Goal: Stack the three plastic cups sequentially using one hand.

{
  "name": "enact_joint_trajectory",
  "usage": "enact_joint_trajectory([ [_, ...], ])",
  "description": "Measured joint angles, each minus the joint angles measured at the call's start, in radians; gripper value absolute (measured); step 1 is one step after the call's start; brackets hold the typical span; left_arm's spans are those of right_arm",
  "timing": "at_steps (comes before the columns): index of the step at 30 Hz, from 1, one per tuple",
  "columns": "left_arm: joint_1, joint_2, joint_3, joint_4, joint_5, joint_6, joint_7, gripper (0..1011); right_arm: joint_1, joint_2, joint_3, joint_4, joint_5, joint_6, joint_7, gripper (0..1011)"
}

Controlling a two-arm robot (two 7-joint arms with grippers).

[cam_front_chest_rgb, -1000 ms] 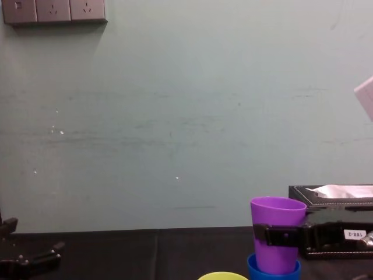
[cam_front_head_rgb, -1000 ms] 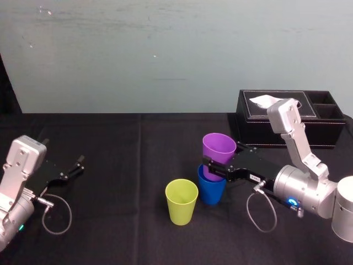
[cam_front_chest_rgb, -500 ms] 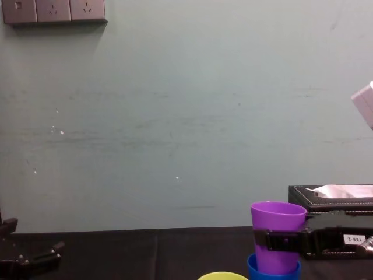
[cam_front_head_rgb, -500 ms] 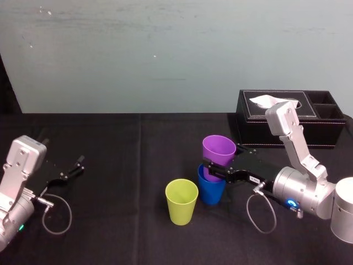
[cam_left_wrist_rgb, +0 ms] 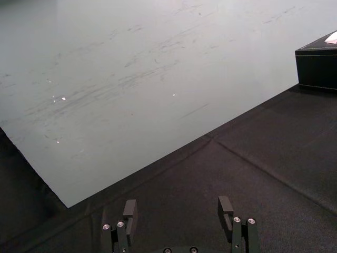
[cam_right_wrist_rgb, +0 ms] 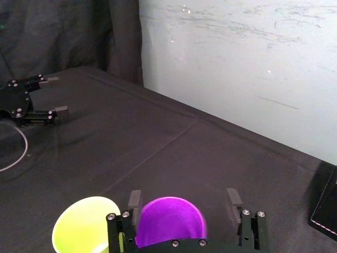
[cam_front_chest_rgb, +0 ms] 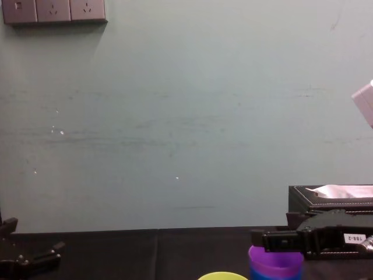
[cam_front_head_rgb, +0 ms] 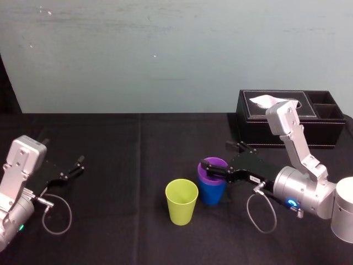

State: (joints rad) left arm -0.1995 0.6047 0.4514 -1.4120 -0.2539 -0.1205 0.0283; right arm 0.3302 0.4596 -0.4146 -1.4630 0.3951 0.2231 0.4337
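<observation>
Near the middle of the desk [cam_front_head_rgb: 138, 154], the purple cup [cam_front_head_rgb: 214, 163] sits nested deep inside the blue cup [cam_front_head_rgb: 211, 190], with just its rim showing above the blue one. The yellow-green cup [cam_front_head_rgb: 181, 201] stands upright just beside them, on the robot's left and a little nearer to it. The right gripper [cam_front_head_rgb: 218, 154] hangs level with the purple rim. Its fingers [cam_right_wrist_rgb: 135, 203] are spread apart on either side of the cup and grip nothing; one finger is close against the rim, while the other stands clear of it. A black tissue box [cam_front_head_rgb: 287, 118] sits behind, toward the right. The left gripper [cam_left_wrist_rgb: 178, 208] rests low over the desk at the far left, its fingers held wide and empty.
</observation>
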Motion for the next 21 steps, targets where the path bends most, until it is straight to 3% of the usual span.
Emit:
enact_joint_trajectory([
  [21, 0.000, 0.000, 0.000, 0.000, 0.000, 0.000, 0.000, 1000, -0.015, 0.006, 0.013, -0.012, -0.002, -0.019, -0.010, 1003],
])
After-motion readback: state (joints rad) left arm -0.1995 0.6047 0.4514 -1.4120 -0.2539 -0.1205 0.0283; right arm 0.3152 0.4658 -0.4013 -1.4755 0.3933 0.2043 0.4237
